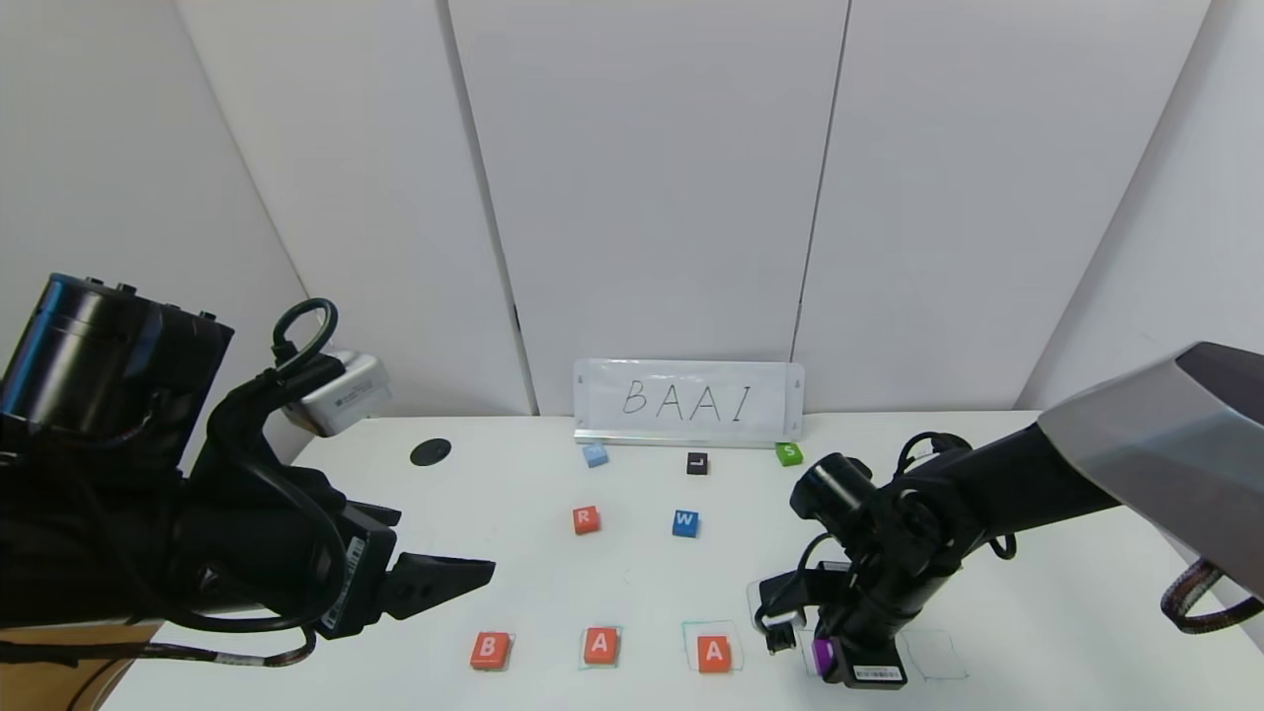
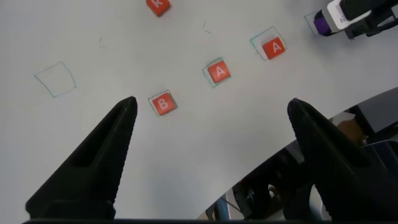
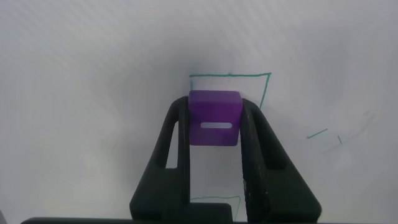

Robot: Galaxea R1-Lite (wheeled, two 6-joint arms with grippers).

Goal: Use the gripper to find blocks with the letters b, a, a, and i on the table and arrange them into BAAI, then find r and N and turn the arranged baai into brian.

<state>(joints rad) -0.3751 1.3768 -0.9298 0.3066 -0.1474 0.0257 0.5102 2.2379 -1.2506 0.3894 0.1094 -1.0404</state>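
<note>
Right gripper (image 3: 214, 134) clamped on purple I block (image 3: 214, 117) over green outline (image 3: 231, 78); left gripper (image 2: 208, 134) spread wide, empty.

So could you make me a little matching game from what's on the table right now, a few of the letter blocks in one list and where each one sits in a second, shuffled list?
Things:
1. B block
2. purple I block
3. R block
4. S block

Places:
a. back of the table, by the right end of the BAAI sign
b. clamped in the right gripper, over a green outline
c. leftmost in the front row, beside two A blocks
d. mid-table, left of the blue W block

Pairs: 1-c, 2-b, 3-d, 4-a
</note>
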